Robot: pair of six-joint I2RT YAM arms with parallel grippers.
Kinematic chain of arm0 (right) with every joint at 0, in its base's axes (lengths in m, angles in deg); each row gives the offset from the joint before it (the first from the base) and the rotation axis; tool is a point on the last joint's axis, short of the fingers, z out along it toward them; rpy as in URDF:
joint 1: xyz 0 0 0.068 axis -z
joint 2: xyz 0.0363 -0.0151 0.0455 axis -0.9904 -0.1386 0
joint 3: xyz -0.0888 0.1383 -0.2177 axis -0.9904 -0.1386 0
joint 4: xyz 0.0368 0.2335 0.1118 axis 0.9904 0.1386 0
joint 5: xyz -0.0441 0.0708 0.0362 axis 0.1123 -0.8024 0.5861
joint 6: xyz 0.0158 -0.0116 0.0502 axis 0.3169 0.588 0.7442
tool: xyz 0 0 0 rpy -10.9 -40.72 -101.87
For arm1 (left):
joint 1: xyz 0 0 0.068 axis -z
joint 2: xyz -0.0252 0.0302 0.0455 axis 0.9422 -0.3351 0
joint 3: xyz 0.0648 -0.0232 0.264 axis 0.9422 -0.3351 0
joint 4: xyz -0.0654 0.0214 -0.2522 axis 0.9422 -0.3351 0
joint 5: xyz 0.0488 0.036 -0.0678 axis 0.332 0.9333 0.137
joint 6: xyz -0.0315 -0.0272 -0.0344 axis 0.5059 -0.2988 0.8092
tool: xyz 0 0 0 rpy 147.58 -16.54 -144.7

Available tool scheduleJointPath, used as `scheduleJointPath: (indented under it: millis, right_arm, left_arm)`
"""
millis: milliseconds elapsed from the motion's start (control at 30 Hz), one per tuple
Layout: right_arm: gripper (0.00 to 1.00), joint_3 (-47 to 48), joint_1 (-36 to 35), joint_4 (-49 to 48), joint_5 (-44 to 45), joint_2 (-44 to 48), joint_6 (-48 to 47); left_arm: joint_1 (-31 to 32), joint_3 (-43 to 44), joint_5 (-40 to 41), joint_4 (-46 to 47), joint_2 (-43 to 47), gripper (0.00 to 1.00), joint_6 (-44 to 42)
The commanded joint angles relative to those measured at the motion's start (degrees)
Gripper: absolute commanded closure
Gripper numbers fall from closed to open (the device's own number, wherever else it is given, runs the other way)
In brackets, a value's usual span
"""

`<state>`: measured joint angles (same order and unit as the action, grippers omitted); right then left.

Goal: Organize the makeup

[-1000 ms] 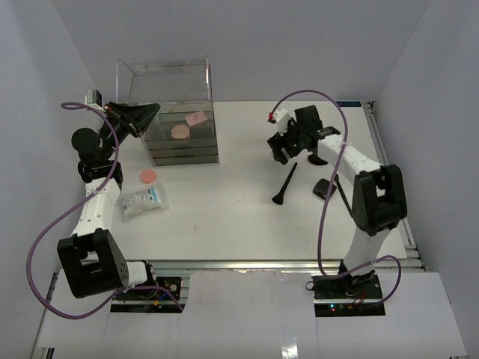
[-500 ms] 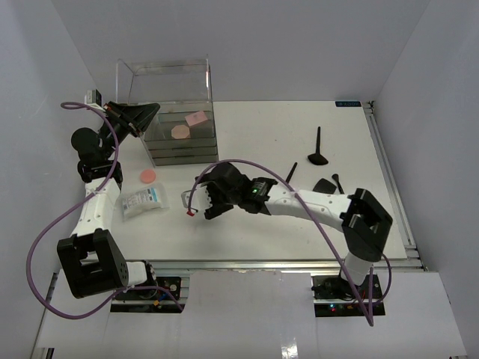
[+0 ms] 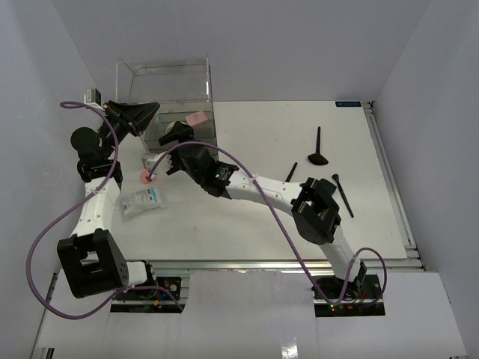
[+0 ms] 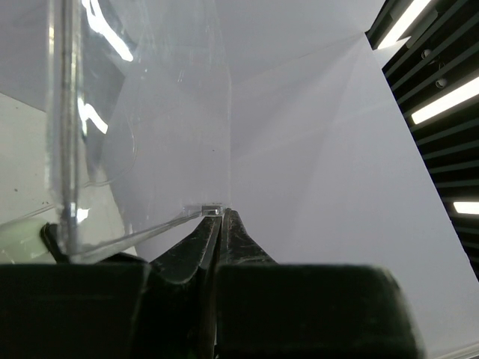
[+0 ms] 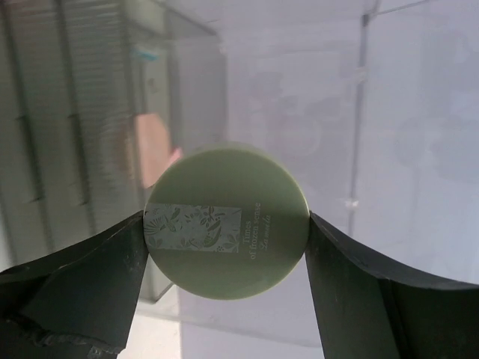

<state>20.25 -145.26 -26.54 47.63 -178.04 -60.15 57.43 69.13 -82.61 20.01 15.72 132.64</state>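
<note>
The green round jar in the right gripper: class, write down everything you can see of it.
The green jar is a flat, round, pale sage disc with a matt, plastic-looking face. A grey printed band with leaf patterns and small white lettering crosses its middle. It stands on edge, facing the wrist camera, pinched at its left and right rims by the black fingers of the right gripper, in front of the clear box.

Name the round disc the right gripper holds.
The grey-green disc, pinched between the right gripper's fingers; the pink disc lies free on the table near the white packet.
</note>
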Motion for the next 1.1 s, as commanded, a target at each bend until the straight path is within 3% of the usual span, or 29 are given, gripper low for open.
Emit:
scheduleJointPath:
  millis: [0,200,267,367,433,567,633,1067]
  right_arm:
    - [0.92,9.39,2.76,-8.36,3.29,-5.08,-5.85]
    - [0.86,17.38,6.27,-4.97,2.49,-10.92,-7.03]
    - [0.79,17.68,7.14,-4.75,2.00,-11.33,-6.69]
    - [0.56,17.41,8.12,-4.73,1.57,-11.80,-6.29]
    - [0.28,16.38,8.27,-4.78,1.35,-11.50,-6.17]
    - [0.06,14.57,7.68,-2.49,0.62,-9.63,-3.93]
    - [0.10,12.93,7.07,-0.80,-0.42,-8.04,-2.36]
    - [0.10,4.72,4.17,2.55,-2.18,-0.70,1.78]
  left_arm:
    - [0.25,1.86,-0.26,2.87,3.51,0.98,0.45]
    - [0.16,1.33,-0.25,3.12,3.83,0.98,0.60]
    - [0.25,1.40,-0.23,3.13,3.92,0.98,0.61]
    - [0.16,1.40,-0.16,3.13,3.93,0.99,0.61]
    - [0.18,1.31,-0.18,3.12,4.01,0.99,0.61]
    - [0.21,1.31,-0.25,2.96,3.92,0.99,0.52]
    - [0.18,1.31,-0.33,2.96,3.92,0.99,0.61]
    - [0.25,1.15,-0.40,2.88,3.90,0.98,0.53]
